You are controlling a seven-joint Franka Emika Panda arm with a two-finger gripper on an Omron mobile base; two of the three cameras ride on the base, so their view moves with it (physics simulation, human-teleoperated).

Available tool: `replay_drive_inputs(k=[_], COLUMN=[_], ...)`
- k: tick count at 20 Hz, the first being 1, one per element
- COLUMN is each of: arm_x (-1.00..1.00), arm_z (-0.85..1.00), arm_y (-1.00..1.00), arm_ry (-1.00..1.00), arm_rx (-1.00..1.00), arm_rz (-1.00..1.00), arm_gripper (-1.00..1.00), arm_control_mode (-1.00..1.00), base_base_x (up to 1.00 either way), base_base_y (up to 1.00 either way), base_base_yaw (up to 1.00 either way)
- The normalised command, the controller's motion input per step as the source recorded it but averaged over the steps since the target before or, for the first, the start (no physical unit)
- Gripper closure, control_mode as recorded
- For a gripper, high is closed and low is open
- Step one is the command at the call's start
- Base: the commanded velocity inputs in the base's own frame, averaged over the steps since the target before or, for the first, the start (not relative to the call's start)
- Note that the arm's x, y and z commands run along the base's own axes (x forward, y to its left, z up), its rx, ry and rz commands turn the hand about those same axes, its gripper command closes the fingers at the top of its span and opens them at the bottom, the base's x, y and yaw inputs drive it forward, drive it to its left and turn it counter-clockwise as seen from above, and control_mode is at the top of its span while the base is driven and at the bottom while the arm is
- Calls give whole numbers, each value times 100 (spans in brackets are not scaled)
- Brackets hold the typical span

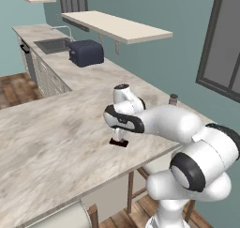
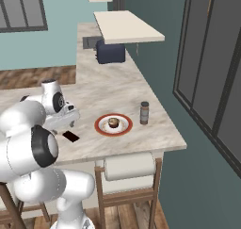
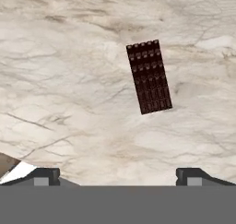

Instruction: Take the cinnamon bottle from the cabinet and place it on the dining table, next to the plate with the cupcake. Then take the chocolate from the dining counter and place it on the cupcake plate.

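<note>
Left base view: I have the arm bent low over the marbled counter point(image 1: 56, 133), with the gripper point(image 1: 119, 139) hanging just above the chocolate point(image 1: 118, 143), a small dark bar lying flat near the counter's front edge. The cinnamon bottle point(image 1: 173, 99) stands upright farther along the counter, so I judge the first half of the task done and the chocolate pick to be the step in hand. Right base view: the bottle point(image 2: 144, 113) stands just beside the plate point(image 2: 100, 125), apart from it, with the cupcake point(image 2: 113, 124) in the middle of the plate; the chocolate point(image 2: 71, 136) lies near the plate, on the side away from the bottle, under the hand. Hand view: the gripper point(image 3: 118, 176) is spread wide and empty. The chocolate point(image 3: 149, 76) lies flat, off centre and skewed to the finger line. Next move, as I judge it: centre over the bar, square the wrist to its narrow width, descend, close.
</note>
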Motion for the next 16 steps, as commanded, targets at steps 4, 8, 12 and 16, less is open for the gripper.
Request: replay_drive_inputs(k=[4,8,12,16], arm_x=[14,14,19,17], arm_z=[-38,-39,-29,-23], arm_y=[5,1,-1,0], arm_ry=[-10,-11,-4,-1], arm_rx=[-4,0,0,0], arm_rz=[5,5,7,4], arm_gripper=[-100,-100,-100,-100], arm_control_mode=[-100,-100,-100,-100], base_base_x=[0,0,0,0], base_base_y=[0,0,0,0], base_base_yaw=[0,0,0,0])
